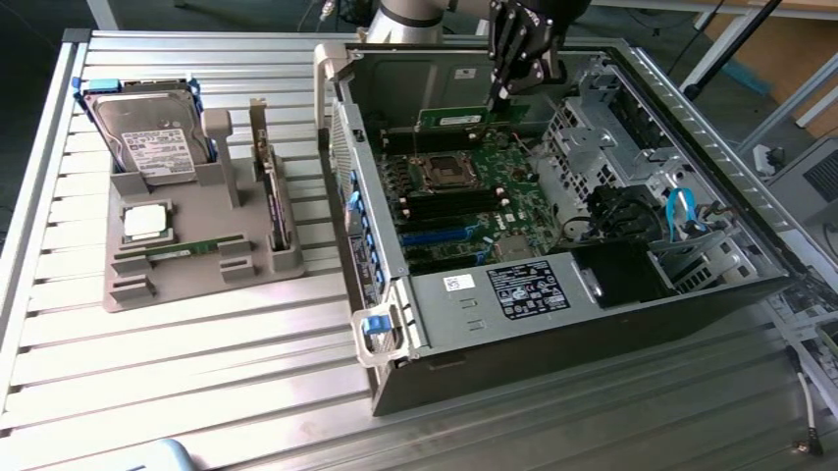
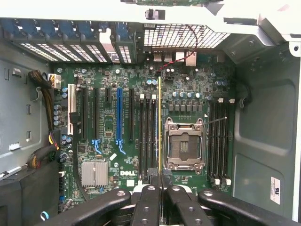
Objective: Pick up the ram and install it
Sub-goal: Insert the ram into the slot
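My gripper (image 1: 504, 96) hangs over the open computer case (image 1: 392, 334), shut on the ram (image 1: 472, 119), a thin green stick held below the fingers. In the wrist view the ram (image 2: 160, 122) is seen edge-on as a narrow yellow-green line running out from between the black fingers (image 2: 148, 207) of the gripper (image 2: 160, 188). It lies over the motherboard between the black memory slots (image 2: 147, 132) and the empty processor socket (image 2: 184, 143), above them and not seated. A second, matching ram stick (image 1: 196, 245) lies in the grey holder (image 1: 196, 275) on the table.
The grey holder also carries a hard drive (image 1: 144, 137), a square silver processor chip (image 1: 144, 221) and an upright dark expansion card (image 1: 271, 196). More memory slots (image 2: 218, 141) sit beyond the socket. Drive cages and cables (image 1: 681, 211) crowd the case's right side in the exterior view.
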`<move>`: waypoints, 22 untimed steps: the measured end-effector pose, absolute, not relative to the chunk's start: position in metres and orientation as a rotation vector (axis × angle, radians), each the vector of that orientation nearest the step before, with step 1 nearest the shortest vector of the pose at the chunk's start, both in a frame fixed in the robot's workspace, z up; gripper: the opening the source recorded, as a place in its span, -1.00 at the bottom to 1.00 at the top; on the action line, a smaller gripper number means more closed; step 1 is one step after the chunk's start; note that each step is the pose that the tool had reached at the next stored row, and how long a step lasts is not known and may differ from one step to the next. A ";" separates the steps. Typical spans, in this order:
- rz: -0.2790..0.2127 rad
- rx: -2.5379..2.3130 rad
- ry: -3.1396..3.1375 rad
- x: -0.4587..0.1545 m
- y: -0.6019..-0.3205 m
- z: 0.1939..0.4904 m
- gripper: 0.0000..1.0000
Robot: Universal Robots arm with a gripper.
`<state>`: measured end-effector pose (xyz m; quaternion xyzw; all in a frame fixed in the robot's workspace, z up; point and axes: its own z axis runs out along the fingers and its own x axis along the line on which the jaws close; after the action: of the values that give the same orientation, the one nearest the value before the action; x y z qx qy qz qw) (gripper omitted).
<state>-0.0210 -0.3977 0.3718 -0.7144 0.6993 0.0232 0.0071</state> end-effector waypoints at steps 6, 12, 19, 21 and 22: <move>0.074 -2.232 2.188 -0.021 -0.398 0.364 -0.76; 0.074 -2.228 2.191 -0.021 -0.398 0.353 -0.76; 0.074 -2.226 2.194 -0.021 -0.398 0.340 -0.76; 0.074 -2.226 2.194 -0.021 -0.398 0.336 -0.76; 0.074 -2.226 2.194 -0.021 -0.398 0.334 -0.76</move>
<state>-0.0210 -0.3977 0.3344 -0.7119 0.7018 0.0235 0.0076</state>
